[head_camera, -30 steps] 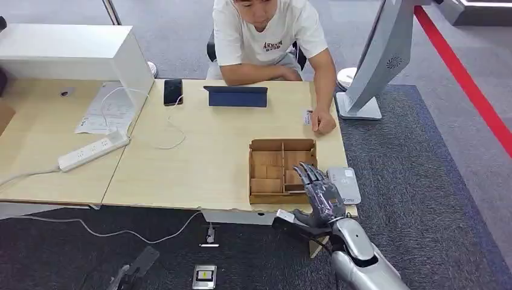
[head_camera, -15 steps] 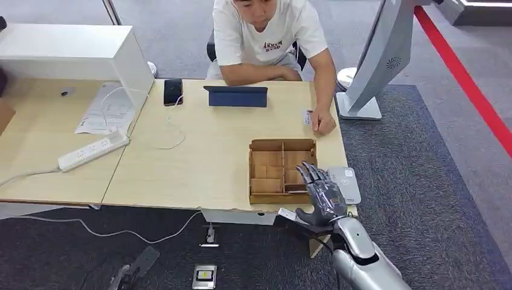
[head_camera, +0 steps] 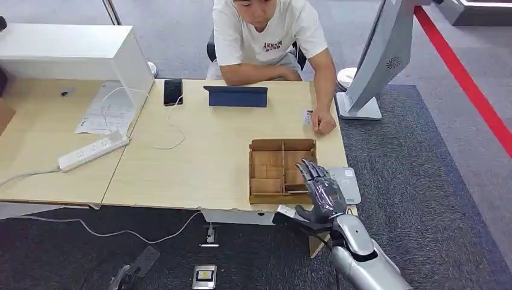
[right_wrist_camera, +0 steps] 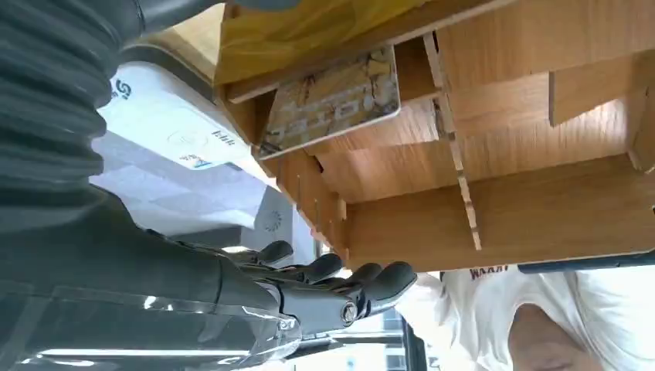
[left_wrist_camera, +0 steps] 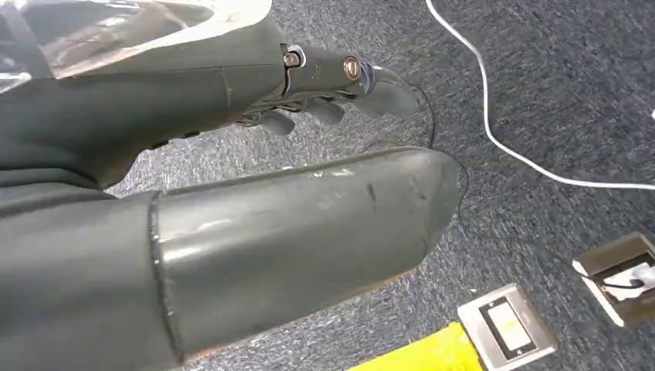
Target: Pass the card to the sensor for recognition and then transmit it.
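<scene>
The wooden divided box [head_camera: 282, 171] sits near the front right corner of the table [head_camera: 199, 157], and my right wrist view shows a card [right_wrist_camera: 332, 100] lying in one of its compartments, against the wall on the side nearest the sensor. The other compartments I can see hold nothing. The white sensor [head_camera: 346, 183] lies flat just beside the box, at the table's right edge.

My right hand [head_camera: 322, 192] hovers over the box's near right corner and the sensor, fingers [right_wrist_camera: 386, 280] stretched out and apart, holding nothing. My left hand [left_wrist_camera: 340, 89] hangs over the grey carpet, fingers loosely curled; I cannot tell more.

Across the table a person [head_camera: 268, 36] leans in, one hand resting on a second card [head_camera: 308, 117] by the far right edge. Bare tabletop lies left of the box.
</scene>
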Robot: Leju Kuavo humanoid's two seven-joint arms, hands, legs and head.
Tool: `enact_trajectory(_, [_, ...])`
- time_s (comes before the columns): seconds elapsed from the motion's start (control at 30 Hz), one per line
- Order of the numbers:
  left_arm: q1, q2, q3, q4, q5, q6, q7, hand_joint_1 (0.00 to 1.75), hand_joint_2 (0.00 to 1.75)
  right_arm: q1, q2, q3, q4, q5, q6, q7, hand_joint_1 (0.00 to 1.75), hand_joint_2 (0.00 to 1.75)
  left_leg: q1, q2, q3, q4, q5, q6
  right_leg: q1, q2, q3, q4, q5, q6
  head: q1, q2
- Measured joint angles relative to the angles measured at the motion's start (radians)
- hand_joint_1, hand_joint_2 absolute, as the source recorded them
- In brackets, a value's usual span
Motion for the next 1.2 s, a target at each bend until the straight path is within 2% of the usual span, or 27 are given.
enact_trajectory(1.13, [-0.001, 0.0, 0.0, 0.0, 0.001, 0.0, 0.002, 0.0, 0.0, -0.009, 0.017, -0.008, 0.063, 0.011, -0.008, -0.011, 0.0, 1.75, 0.0, 0.0, 0.0, 0.0, 0.0, 0.0, 0.0, 0.0, 0.0, 0.0, 0.0, 0.0, 0.0, 0.0])
enact_trajectory(1.17, [-0.001, 0.0, 0.0, 0.0, 0.001, 0.0, 0.002, 0.0, 0.0, -0.009, 0.017, -0.008, 0.063, 0.011, -0.008, -0.011, 0.4, 1.75, 0.0, 0.0, 0.0, 0.0, 0.0, 0.0, 0.0, 0.0, 0.0, 0.0, 0.0, 0.0, 0.0, 0.0])
enact_trajectory(1.2, [-0.001, 0.0, 0.0, 0.0, 0.001, 0.0, 0.001, 0.0, 0.0, -0.009, 0.017, -0.008, 0.063, 0.011, -0.008, -0.011, 1.52, 1.75, 0.0, 0.0, 0.0, 0.0, 0.0, 0.0, 0.0, 0.0, 0.0, 0.0, 0.0, 0.0, 0.0, 0.0])
